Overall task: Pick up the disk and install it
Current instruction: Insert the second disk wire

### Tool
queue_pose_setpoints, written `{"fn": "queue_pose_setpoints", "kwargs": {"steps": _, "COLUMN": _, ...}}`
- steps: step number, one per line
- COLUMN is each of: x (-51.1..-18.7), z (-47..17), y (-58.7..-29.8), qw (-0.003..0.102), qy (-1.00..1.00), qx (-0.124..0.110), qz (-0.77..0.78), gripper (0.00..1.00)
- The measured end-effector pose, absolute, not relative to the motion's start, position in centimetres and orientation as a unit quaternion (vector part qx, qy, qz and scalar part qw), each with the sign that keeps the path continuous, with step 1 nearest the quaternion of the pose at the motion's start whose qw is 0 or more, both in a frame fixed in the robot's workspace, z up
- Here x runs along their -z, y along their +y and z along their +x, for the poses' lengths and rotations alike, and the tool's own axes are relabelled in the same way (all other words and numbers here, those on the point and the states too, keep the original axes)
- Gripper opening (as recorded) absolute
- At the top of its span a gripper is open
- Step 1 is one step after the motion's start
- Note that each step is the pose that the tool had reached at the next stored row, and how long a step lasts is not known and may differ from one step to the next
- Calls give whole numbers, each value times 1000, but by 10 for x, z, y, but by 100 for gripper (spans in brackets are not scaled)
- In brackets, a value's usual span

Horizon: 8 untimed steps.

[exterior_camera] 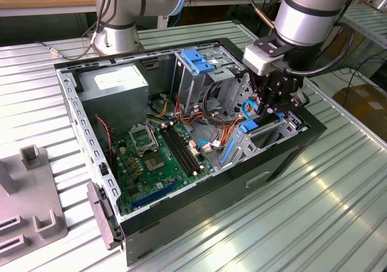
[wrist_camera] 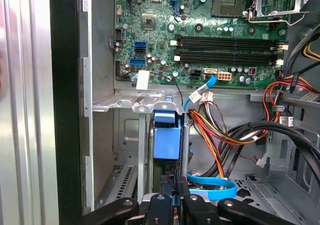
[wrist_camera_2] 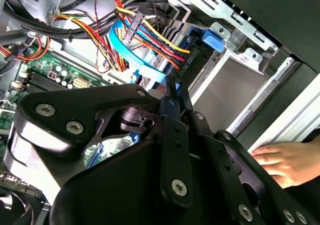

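The disk (wrist_camera: 166,137) stands edge-on in a metal drive bay at the corner of the open computer case (exterior_camera: 284,157) on the exterior view's right. Its bright blue rail faces the first wrist camera. In the exterior view the blue rail end of the disk (exterior_camera: 250,126) shows just below the arm's black tool. My gripper (wrist_camera: 171,184) reaches down into that bay, its two black fingers close together, pinching the disk's near edge. The gripper (exterior_camera: 270,106) hangs over the bay. In the second wrist view the gripper (wrist_camera_2: 172,87) points at the cables.
Bundled coloured cables (wrist_camera: 220,135) and a light blue flat cable (wrist_camera: 215,187) lie right beside the bay. The green motherboard (exterior_camera: 160,154), a grey power-supply box (exterior_camera: 115,84) and a drive cage with a blue latch (exterior_camera: 196,60) sit inside. A person's hand (wrist_camera_2: 282,160) rests beside the case. A grey fixture (exterior_camera: 30,205) stands on the table.
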State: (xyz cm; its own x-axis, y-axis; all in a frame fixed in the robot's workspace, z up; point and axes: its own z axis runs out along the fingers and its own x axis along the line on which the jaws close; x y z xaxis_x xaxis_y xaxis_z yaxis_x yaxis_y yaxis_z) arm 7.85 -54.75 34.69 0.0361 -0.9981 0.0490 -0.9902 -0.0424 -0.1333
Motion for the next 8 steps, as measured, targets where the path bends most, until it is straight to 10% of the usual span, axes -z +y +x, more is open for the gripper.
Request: {"fn": "queue_pose_setpoints", "kwargs": {"steps": 8, "x": -344, "z": 78, "y": -548, "qw": 35, "qy": 691, "qx": 61, "qz": -719, "gripper": 16}}
